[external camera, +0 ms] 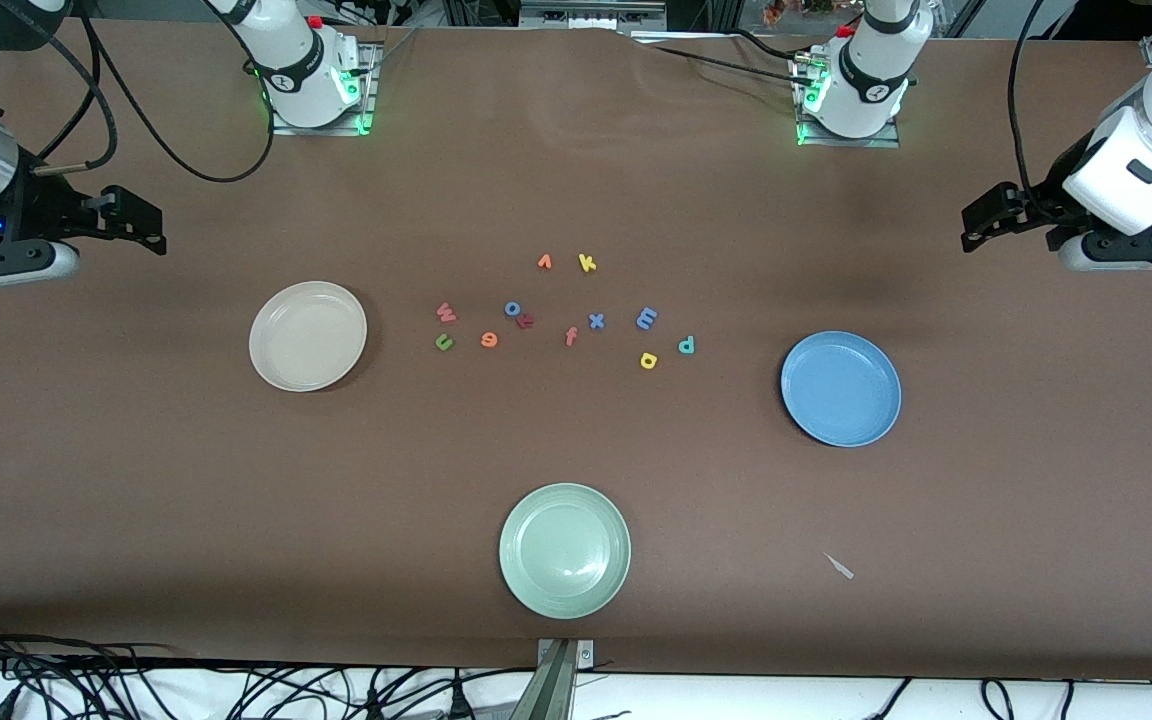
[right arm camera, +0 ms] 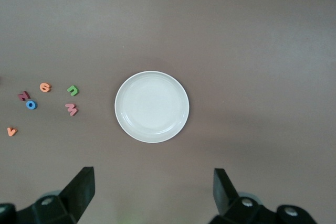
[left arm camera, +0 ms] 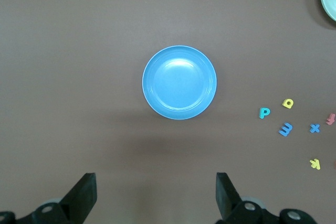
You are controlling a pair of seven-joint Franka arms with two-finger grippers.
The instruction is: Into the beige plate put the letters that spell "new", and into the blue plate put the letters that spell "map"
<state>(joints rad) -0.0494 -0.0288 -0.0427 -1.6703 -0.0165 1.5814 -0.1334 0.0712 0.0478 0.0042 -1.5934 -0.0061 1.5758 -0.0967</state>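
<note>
Both arms were found waiting high at the ends of the surface (external camera: 136, 520). The left claw (left arm camera: 156, 198) was held over bare surface toward the left arm's end, fingers spread wide, nothing between them. The right claw (right arm camera: 153, 195) was likewise spread and empty at the right arm's end.

The beige plate (external camera: 308, 335) lay toward the right arm's end, nothing in it. The blue plate (external camera: 841, 389) lay toward the left arm's end, also holding nothing. A pale green plate (external camera: 565, 550) sat nearest the front camera.

All letters were scattered between the beige and blue plates. The pinkish-red w (external camera: 446, 313), green n (external camera: 444, 343) and orange e (external camera: 489, 340) were grouped near the beige plate. The blue m (external camera: 646, 319), yellow a (external camera: 648, 360) and teal p (external camera: 686, 345) were grouped nearer the blue plate.
</note>
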